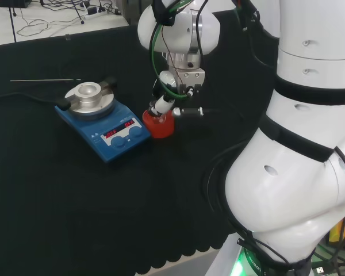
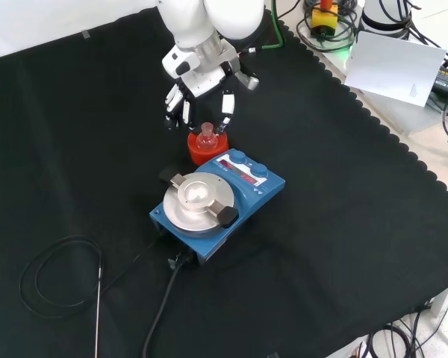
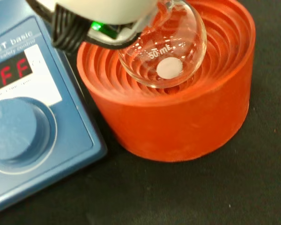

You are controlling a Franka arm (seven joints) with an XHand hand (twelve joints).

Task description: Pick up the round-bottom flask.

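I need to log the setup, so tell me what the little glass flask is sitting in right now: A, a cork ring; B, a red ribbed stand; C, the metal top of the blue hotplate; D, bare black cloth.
B: the flask rests in the red ribbed stand beside the blue hotplate.

The glass flask (image 3: 164,51) carries a small printed volume mark above a white spot. The blue hotplate (image 3: 37,140) bears white lettering and a display (image 3: 4,75) with red lit characters.
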